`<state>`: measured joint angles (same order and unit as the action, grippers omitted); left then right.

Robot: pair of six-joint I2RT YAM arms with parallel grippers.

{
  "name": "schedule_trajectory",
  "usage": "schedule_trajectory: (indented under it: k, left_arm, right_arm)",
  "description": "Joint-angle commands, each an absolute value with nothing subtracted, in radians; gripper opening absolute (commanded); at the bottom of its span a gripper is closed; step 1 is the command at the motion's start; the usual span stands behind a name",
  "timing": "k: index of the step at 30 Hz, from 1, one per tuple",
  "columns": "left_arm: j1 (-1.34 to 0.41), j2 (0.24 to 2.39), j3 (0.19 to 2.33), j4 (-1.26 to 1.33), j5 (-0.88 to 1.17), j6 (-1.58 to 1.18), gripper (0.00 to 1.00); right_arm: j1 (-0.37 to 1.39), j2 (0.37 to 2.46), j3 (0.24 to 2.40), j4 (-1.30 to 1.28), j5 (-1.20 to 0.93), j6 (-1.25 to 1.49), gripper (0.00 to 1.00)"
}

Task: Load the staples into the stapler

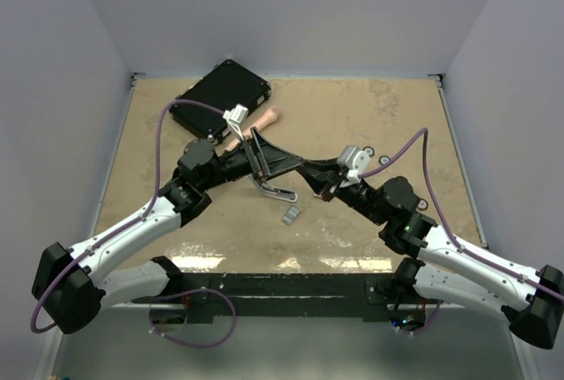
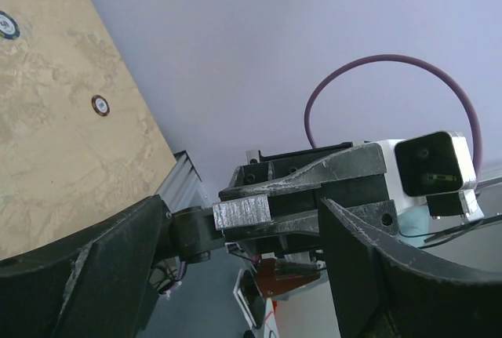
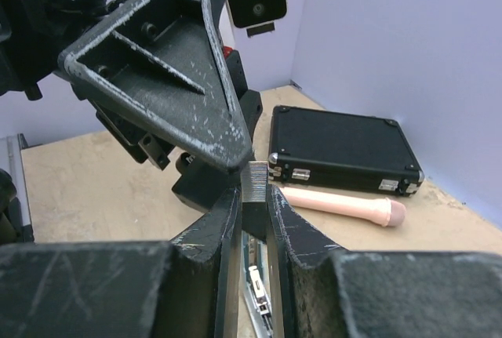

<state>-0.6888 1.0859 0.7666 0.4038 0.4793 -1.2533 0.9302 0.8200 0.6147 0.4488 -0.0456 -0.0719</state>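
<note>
Your L arm reaches in from its base toward mid-table w/ the wrist rolled onto its side, so from overhead the left gripper (image 1: 291, 162) shows one finger stacked over the other. Its jaws are spread wide and nothing's caught btwn them. Your R arm comes in from the other side, elbow bent, and the right gripper (image 1: 319, 177) points nose-to-nose at the L one, tips almost meeting. R jaws are pressed in on the staples (image 3: 255, 185), a little grey ribbed block pinched btwn the fingertips w/ its end poking just past them. On the L wrist cam that block sits in the gap btwn the L fingers, just beyond their tips. On the R wrist cam one L finger (image 3: 172, 63) hangs right over the block, tip v close to it, can't tell if it touches. The stapler (image 1: 275, 190) lies open on the table under both sets of jaws, its metal rail showing below the R fingertips. A small grey piece (image 1: 291, 214) sits on the table just to the near side of it. Past the R jaws there's a pink tube (image 1: 260, 122) lying flat, and right behind that a black case (image 1: 220, 98) w/ metal latches, closed. Two small black rings (image 1: 385, 161) lie beside the R wrist. The table (image 1: 397, 115) is tan w/ a marbled look, boxed in by pale lilac-grey walls (image 1: 291, 10) on three sides, and a purple cable (image 1: 160, 146) loops off each arm.
</note>
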Motion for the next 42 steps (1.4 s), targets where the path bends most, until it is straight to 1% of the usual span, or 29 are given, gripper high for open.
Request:
schedule_trajectory:
  k: [1, 5, 6, 15, 19, 21, 24, 26, 28, 29, 31, 34, 37, 38, 40, 41, 42]
  left_arm:
    - [-0.707, 1.100, 0.784, 0.463, 0.508, -1.287, 0.83]
    - [-0.712, 1.101, 0.782, 0.494, 0.505, -1.304, 0.75]
    - [-0.715, 1.100, 0.779, 0.500, 0.503, -1.305, 0.72]
    - [-0.713, 1.088, 0.745, 0.551, 0.483, -1.342, 0.64]
    - [-0.713, 1.086, 0.744, 0.535, 0.477, -1.339, 0.62]
    - [-0.715, 1.086, 0.744, 0.532, 0.476, -1.338, 0.57]
    - [-0.713, 1.088, 0.744, 0.523, 0.472, -1.338, 0.55]
    - [-0.713, 1.088, 0.742, 0.523, 0.471, -1.338, 0.49]
    - [-0.713, 1.086, 0.741, 0.522, 0.469, -1.338, 0.47]
    - [-0.715, 1.085, 0.741, 0.520, 0.468, -1.335, 0.44]
    - [-0.713, 1.088, 0.739, 0.512, 0.466, -1.330, 0.43]
    - [-0.713, 1.091, 0.738, 0.512, 0.465, -1.328, 0.38]
    - [-0.713, 1.092, 0.742, 0.494, 0.462, -1.310, 0.34]
    - [-0.713, 1.092, 0.747, 0.479, 0.454, -1.301, 0.34]
    - [-0.713, 1.094, 0.765, 0.412, 0.445, -1.258, 0.33]
    - [-0.713, 1.094, 0.773, 0.387, 0.431, -1.241, 0.32]
    - [-0.713, 1.094, 0.788, 0.359, 0.422, -1.223, 0.32]
  right_arm:
    - [0.933, 0.821, 0.612, 0.519, -0.061, -0.095, 0.11]
    - [0.933, 0.813, 0.601, 0.515, -0.064, -0.094, 0.11]
    - [0.933, 0.811, 0.600, 0.514, -0.064, -0.095, 0.11]
    - [0.933, 0.792, 0.586, 0.500, -0.077, -0.089, 0.11]
    - [0.931, 0.790, 0.586, 0.495, -0.081, -0.095, 0.11]
    - [0.933, 0.793, 0.587, 0.492, -0.084, -0.098, 0.11]
    - [0.931, 0.798, 0.592, 0.480, -0.092, -0.107, 0.11]
    - [0.934, 0.798, 0.592, 0.480, -0.097, -0.106, 0.11]
    - [0.931, 0.799, 0.592, 0.480, -0.098, -0.107, 0.11]
    - [0.934, 0.801, 0.592, 0.479, -0.100, -0.107, 0.11]
    - [0.933, 0.802, 0.594, 0.477, -0.103, -0.110, 0.11]
    - [0.933, 0.807, 0.597, 0.472, -0.107, -0.115, 0.12]
    - [0.933, 0.808, 0.603, 0.465, -0.113, -0.114, 0.20]
    - [0.933, 0.808, 0.603, 0.457, -0.114, -0.115, 0.26]
    - [0.934, 0.807, 0.603, 0.446, -0.107, -0.110, 0.34]
    - [0.933, 0.799, 0.603, 0.437, -0.095, -0.110, 0.44]
    - [0.933, 0.795, 0.600, 0.431, -0.091, -0.107, 0.48]
